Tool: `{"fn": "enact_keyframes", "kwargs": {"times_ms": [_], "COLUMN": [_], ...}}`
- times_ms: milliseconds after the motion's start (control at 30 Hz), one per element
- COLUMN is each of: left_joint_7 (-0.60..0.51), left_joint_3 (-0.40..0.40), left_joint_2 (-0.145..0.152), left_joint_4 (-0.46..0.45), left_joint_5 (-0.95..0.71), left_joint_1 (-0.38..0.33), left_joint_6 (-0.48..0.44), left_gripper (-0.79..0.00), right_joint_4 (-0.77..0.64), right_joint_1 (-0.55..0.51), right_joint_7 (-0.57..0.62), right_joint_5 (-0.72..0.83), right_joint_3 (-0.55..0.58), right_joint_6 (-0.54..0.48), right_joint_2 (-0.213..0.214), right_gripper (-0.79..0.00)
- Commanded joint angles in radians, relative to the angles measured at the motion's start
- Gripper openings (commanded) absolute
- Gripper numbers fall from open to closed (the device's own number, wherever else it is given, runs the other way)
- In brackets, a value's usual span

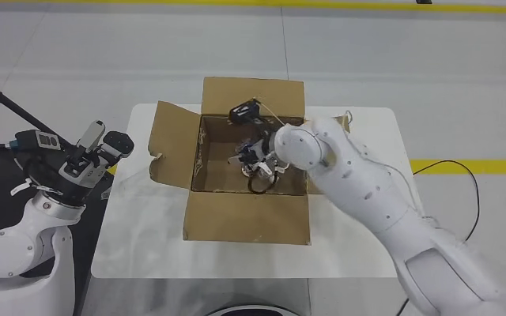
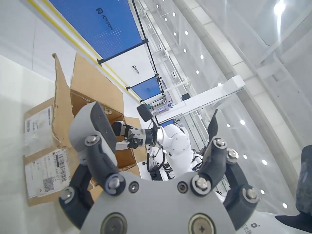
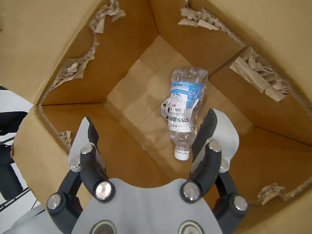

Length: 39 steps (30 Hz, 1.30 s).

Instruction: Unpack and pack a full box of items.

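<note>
Right wrist view: the right end effector (image 3: 150, 119) hangs inside the cardboard box (image 3: 73, 57), fingers spread wide with nothing between them. Just past it a clear bottle (image 3: 185, 108) with a blue-and-white label lies on the box floor, white cap pointing toward the fingers, resting over a round metal piece (image 3: 164, 109). The left end effector (image 2: 156, 114) is wide open too, off beside the box at the edge of the white counter (image 1: 142, 237).

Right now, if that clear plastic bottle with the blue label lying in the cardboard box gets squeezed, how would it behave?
The clear plastic bottle looks dented, so probably soft and light. Lying on its side, it might roll.
</note>
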Motion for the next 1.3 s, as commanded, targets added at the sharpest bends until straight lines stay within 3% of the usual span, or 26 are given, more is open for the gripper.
{"fn": "enact_keyframes", "kwargs": {"times_ms": [0, 333, 733, 833, 1033, 1067, 1100, 1267], "left_joint_7": [0.000, 0.000, 0.000, 0.000, 0.000, 0.000, 0.000, 0.000], "left_joint_3": [0.000, 0.000, 0.000, 0.000, 0.000, 0.000, 0.000, 0.000], "left_joint_2": [0.000, 0.000, 0.000, 0.000, 0.000, 0.000, 0.000, 0.000], "left_joint_4": [0.000, 0.000, 0.000, 0.000, 0.000, 0.000, 0.000, 0.000], "left_joint_5": [0.001, 0.001, 0.001, 0.001, 0.001, 0.001, 0.001, 0.001], "left_joint_1": [0.000, 0.000, 0.000, 0.000, 0.000, 0.000, 0.000, 0.000], "left_joint_6": [0.000, 0.000, 0.000, 0.000, 0.000, 0.000, 0.000, 0.000], "left_gripper": [0.000, 0.000, 0.000, 0.000, 0.000, 0.000, 0.000, 0.000], "right_joint_4": [0.084, 0.293, 0.431, 0.458, 0.511, 0.519, 0.526, 0.560], "right_joint_1": [0.024, 0.081, 0.098, 0.099, 0.100, 0.100, 0.100, 0.101], "right_joint_7": [-0.006, -0.076, -0.105, -0.103, -0.092, -0.091, -0.090, -0.085], "right_joint_5": [0.033, -0.023, -0.098, -0.106, -0.129, -0.130, -0.132, -0.141], "right_joint_3": [-0.027, -0.149, -0.196, -0.199, -0.202, -0.202, -0.201, -0.197], "right_joint_6": [-0.018, -0.023, -0.010, -0.015, -0.010, -0.010, -0.012, -0.019], "right_joint_2": [-0.025, -0.127, -0.200, -0.214, -0.238, -0.241, -0.245, -0.261], "right_gripper": [0.000, 0.000, -0.018, -0.108, -0.209, -0.336, -0.379, -0.468]}}
